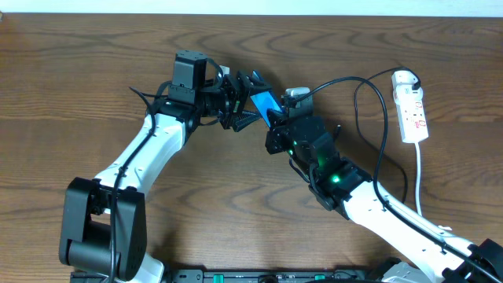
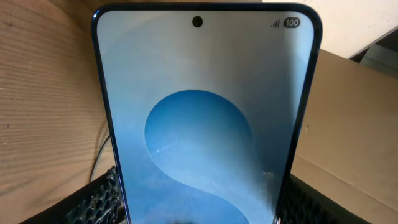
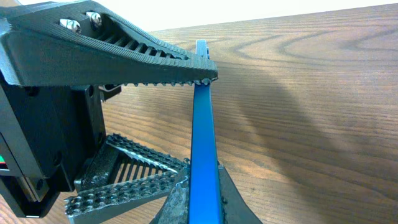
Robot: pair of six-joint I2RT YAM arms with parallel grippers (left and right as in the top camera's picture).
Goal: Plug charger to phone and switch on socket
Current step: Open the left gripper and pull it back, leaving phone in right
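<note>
Clamping the slim, stiff, slick phone [image 2: 205, 112] by its long edges, left claw [image 2: 199, 214] held it aloft well left of the socket [image 1: 412, 106]; right claw [image 3: 199, 121] was shut beside its edge

Desk [image 1: 78, 94]: brown wood, visible grain, matt. Phone [image 2: 205, 124]: smooth glossy screen, dark blue glossy rim. Left fingers [image 3: 124, 43]: black matt plastic, ribbed and toothed faces, with two bright metal screws [image 3: 78, 22] at 11 o'clock. Socket [image 1: 412, 110], at 2 o'clock on the desk: smooth white plastic.
</note>
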